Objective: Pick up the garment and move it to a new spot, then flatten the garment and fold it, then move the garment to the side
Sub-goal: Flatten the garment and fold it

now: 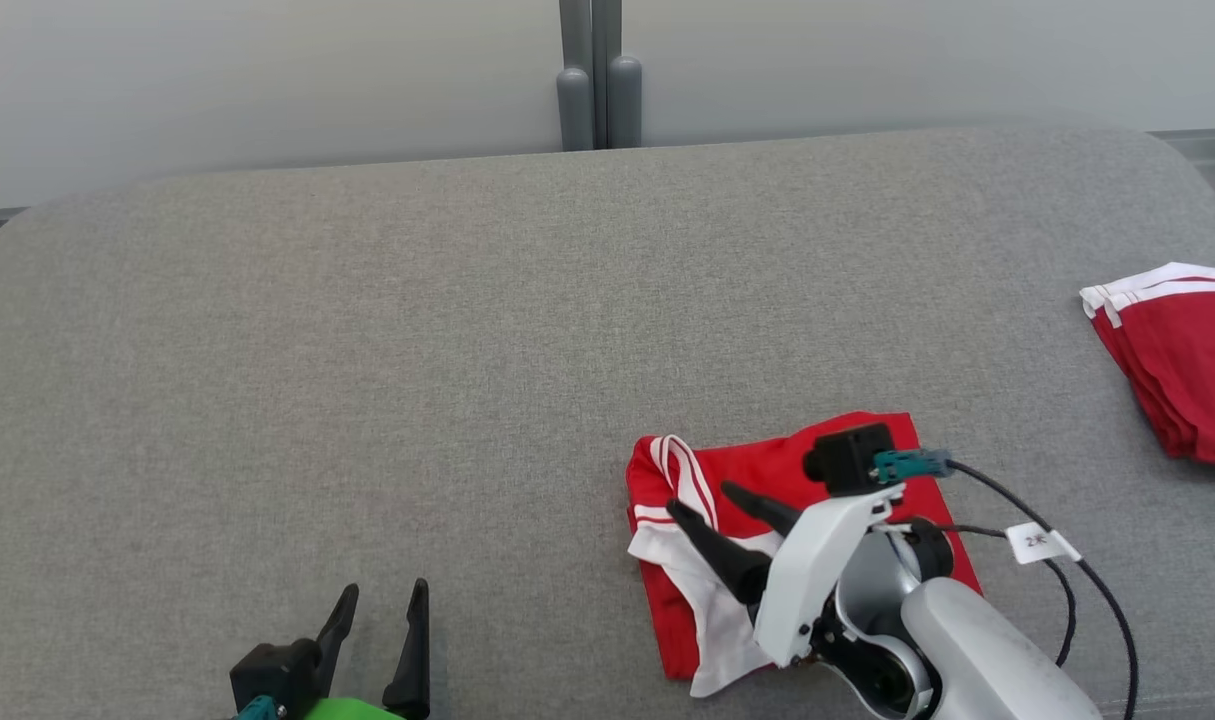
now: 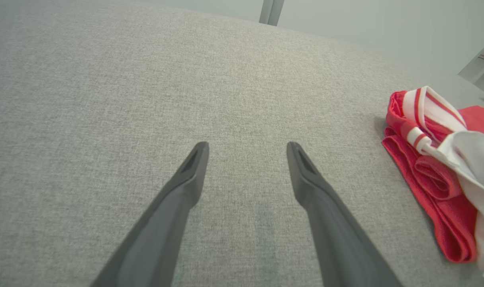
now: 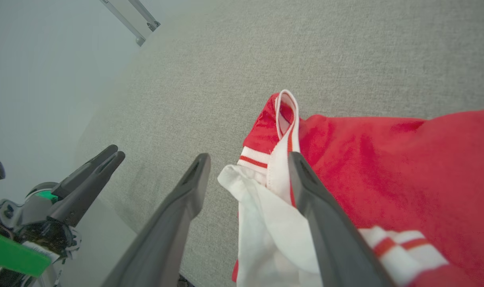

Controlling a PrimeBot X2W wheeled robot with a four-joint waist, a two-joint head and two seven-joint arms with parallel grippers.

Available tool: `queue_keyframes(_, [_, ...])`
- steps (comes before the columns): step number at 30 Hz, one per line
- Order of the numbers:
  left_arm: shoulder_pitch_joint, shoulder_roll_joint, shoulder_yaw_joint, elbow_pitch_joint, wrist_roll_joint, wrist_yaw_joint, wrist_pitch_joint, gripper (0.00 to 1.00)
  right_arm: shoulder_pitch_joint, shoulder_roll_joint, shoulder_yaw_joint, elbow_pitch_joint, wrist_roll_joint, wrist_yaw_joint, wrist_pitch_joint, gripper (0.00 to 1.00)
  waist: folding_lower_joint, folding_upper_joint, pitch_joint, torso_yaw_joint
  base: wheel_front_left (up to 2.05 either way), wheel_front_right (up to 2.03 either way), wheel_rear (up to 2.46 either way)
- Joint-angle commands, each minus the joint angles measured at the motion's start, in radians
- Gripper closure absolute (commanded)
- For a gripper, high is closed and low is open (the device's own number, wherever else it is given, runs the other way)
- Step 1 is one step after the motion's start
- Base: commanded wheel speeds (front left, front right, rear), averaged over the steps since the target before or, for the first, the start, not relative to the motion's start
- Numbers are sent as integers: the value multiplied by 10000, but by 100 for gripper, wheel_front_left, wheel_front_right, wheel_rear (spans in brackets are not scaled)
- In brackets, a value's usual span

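Right gripper [image 1: 699, 497] gapes over the garment [image 1: 767, 462] — nothing pinched, so it lies free; left gripper [image 1: 386, 587] open, idle well left.

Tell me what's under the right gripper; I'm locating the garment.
The red and white garment, lying on the grey cushion. The right gripper and arm cover part of it, so that part cannot be seen.

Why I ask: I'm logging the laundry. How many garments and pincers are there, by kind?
Garments: 2 (near garment, garment at the right edge)
Pincers: 2 (left pincer, right pincer)
Total: 4
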Motion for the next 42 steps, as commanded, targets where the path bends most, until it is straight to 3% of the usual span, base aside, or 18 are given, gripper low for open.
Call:
queue_keyframes(1, [161,-1,54,-10,8,-55,-23,0,172,-58,-168,-309,90,2,-285,0,0,0,-31,-3,0,0,0])
queue_keyframes(5, [275,-1,206,-102,31,5,-24,0,863,-366,-1153,-1863,162,0,-1092,0,0,0,-81,-4,0,0,0])
queue_keyframes(8, [436,-4,293,-195,28,21,-24,0,1574,-730,-2255,-2805,-499,0,-1686,0,0,0,-50,-81,0,0,0])
queue_keyframes(11, [508,-2,333,-291,-40,38,-24,0,2188,-774,-3198,-3198,-1240,2,-2240,0,0,0,8,-211,0,0,0])
queue_keyframes(14, [525,-5,233,-326,-157,71,-24,0,2561,-967,-3297,-3062,-2041,2,-3079,2,0,0,30,-293,0,0,0])
queue_keyframes(15, [498,-4,176,-333,-193,83,-24,0,2651,-968,-3263,-2842,-2227,2,-3455,60,0,0,28,-303,0,0,0])
queue_keyframes(16, [461,-4,120,-327,-229,98,-24,0,2709,-1043,-3154,-2539,-2452,2,-3840,100,0,0,20,-303,0,0,0])
queue_keyframes(19, [341,-1,-36,-312,-303,116,-25,0,2681,-1179,-2855,-1181,-3254,-1,-4933,100,0,0,-23,-262,0,0,0])
queue_keyframes(23, [276,0,-186,-271,-316,145,-24,0,2182,-653,-2888,485,-4170,0,-5347,100,0,0,-39,-198,0,0,0])
queue_keyframes(32, [229,-1,-92,-117,-21,74,-24,0,1805,387,-2694,1859,-4999,0,-5347,100,0,0,-76,-41,0,0,0])
queue_keyframes(42, [185,-1,-137,-81,-64,29,-25,0,1470,724,-762,2533,-4832,-1,-5350,100,0,0,-50,164,0,0,0])
